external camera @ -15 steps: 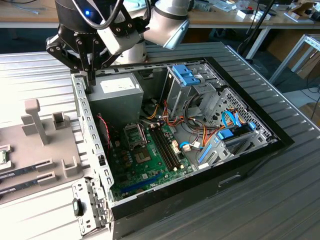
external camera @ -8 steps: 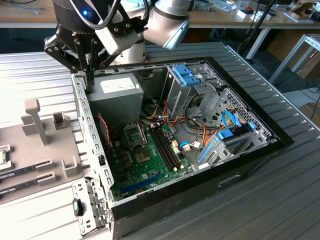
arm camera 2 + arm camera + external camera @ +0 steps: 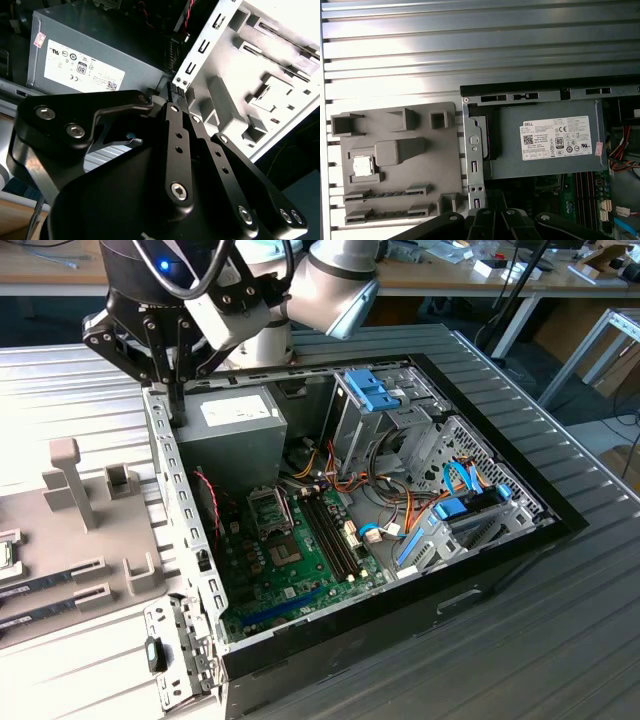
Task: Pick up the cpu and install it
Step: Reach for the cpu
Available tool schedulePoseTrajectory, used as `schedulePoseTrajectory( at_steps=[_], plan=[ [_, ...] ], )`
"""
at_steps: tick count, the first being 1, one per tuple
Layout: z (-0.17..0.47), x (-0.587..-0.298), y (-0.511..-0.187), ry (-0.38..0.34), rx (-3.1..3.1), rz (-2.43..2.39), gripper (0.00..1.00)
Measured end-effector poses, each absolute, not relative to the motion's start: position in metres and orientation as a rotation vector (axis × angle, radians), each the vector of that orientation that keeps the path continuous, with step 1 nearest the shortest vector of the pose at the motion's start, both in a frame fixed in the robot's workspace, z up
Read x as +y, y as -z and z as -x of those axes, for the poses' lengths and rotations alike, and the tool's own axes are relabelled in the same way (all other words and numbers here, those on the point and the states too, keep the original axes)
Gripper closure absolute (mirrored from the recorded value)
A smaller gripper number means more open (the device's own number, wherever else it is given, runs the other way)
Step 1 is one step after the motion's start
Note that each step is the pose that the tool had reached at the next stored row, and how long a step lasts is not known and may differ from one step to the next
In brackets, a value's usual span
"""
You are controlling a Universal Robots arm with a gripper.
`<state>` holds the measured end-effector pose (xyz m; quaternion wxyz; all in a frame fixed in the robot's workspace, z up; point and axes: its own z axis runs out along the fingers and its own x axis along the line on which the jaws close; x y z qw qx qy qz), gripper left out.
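The cpu (image 3: pixel 362 166), a small silver square chip, lies in a recess of the grey holder plate (image 3: pixel 420 165) beside the computer case. My black gripper (image 3: pixel 178 398) hangs over the case's rear wall, between the holder plate (image 3: pixel 60 540) and the grey power supply (image 3: pixel 225 425). Its fingers (image 3: pixel 176 107) come together at the tips with nothing held between them. Inside the case, the green motherboard (image 3: pixel 290 565) carries the silver socket frame (image 3: pixel 268 508). The gripper is well above and apart from both the cpu and the socket.
The open case (image 3: pixel 480 560) lies on a ribbed metal table (image 3: pixel 560 640). Its perforated rear wall (image 3: pixel 185 530) stands between holder plate and motherboard. Cables, black memory slots (image 3: pixel 330 535) and blue-tabbed drive cages (image 3: pixel 380 390) crowd the case interior. The holder plate has several raised blocks (image 3: pixel 70 480).
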<state>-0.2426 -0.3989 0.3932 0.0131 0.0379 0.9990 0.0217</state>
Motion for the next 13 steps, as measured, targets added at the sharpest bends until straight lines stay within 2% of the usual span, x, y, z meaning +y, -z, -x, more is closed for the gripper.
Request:
schedulePoseTrajectory(
  at_steps=[13],
  plan=[
    [0.2501, -0.3989, -0.3932, -0.068, 3.112, -0.118, 0.89]
  ],
)
